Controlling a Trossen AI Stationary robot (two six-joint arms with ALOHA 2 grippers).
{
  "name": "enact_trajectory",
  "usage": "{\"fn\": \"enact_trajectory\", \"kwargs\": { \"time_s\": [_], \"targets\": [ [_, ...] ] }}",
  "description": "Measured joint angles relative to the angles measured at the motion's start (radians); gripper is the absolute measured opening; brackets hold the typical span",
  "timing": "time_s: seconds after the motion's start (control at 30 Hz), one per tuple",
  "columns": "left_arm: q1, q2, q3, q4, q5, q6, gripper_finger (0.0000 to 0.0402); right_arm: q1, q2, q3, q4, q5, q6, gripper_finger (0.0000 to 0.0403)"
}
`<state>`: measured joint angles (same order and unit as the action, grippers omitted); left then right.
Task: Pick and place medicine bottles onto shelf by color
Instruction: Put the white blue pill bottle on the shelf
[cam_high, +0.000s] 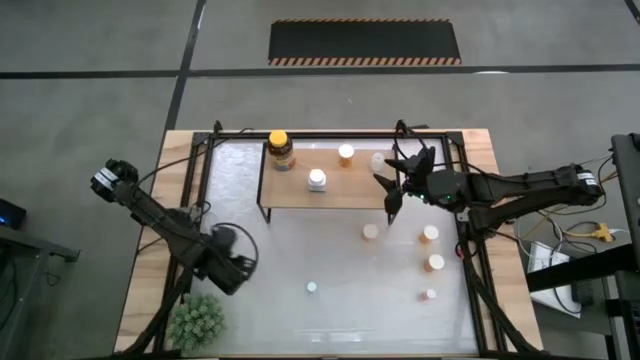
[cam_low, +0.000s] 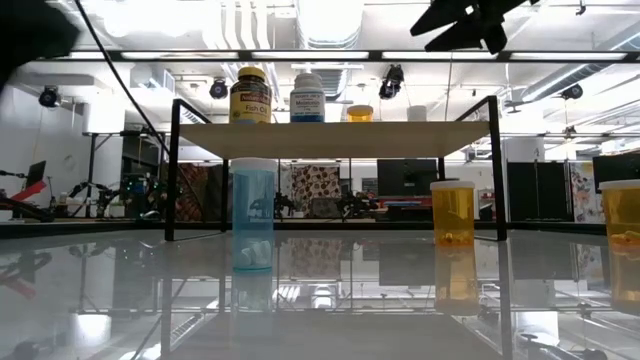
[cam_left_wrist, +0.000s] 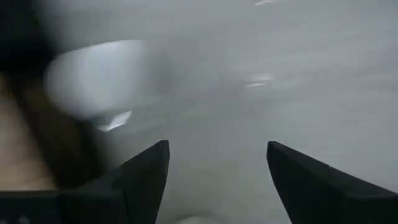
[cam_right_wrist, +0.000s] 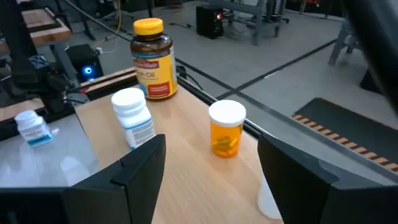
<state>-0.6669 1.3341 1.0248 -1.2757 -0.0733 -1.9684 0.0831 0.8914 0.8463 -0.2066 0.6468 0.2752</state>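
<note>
The light-wood shelf (cam_high: 340, 192) stands at the table's far side. On it stand an amber jar with a yellow lid (cam_high: 281, 150) (cam_right_wrist: 151, 59), a white bottle (cam_high: 317, 180) (cam_right_wrist: 132, 116), an orange bottle with a white cap (cam_high: 346, 154) (cam_right_wrist: 226, 129) and a pale bottle (cam_high: 378, 160) (cam_right_wrist: 268, 199). My right gripper (cam_high: 393, 192) (cam_right_wrist: 211, 180) hangs open above the shelf's right end, with the pale bottle below, beside one finger. My left gripper (cam_high: 238, 265) (cam_left_wrist: 217, 162) is open over the table's near left part. Several orange bottles (cam_high: 429, 234) and a tiny pale one (cam_high: 312, 287) stand on the table.
A green bushy plant (cam_high: 197, 320) sits at the table's near left corner. A black frame (cam_high: 200, 200) runs around the glossy table top. In the low view a blue-tinted bottle (cam_low: 252, 213) and an orange one (cam_low: 452, 212) stand in front of the shelf's legs (cam_low: 172, 170).
</note>
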Motion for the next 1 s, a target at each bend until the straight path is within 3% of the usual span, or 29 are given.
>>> {"fn": "enact_trajectory", "kwargs": {
  "time_s": [0.07,0.2,0.73,1.0],
  "targets": [
    [-0.001,0.0,-0.004,-0.105,0.058,-0.036,0.0253,0.006,0.003,0.0,0.001,0.0,0.0,0.0246],
    [0.006,-0.004,-0.031,-0.205,0.038,-0.042,0.0253,0.009,0.013,0.0,0.002,0.001,0.0,0.0243],
    [0.013,-0.016,-0.253,-0.019,-0.016,-0.068,0.0252,0.009,0.055,0.0,0.003,0.006,0.005,0.0243],
    [0.013,-0.015,-0.284,0.033,-0.018,-0.068,0.0188,0.011,0.054,0.0,0.003,0.006,0.005,0.0242]
  ]
}}
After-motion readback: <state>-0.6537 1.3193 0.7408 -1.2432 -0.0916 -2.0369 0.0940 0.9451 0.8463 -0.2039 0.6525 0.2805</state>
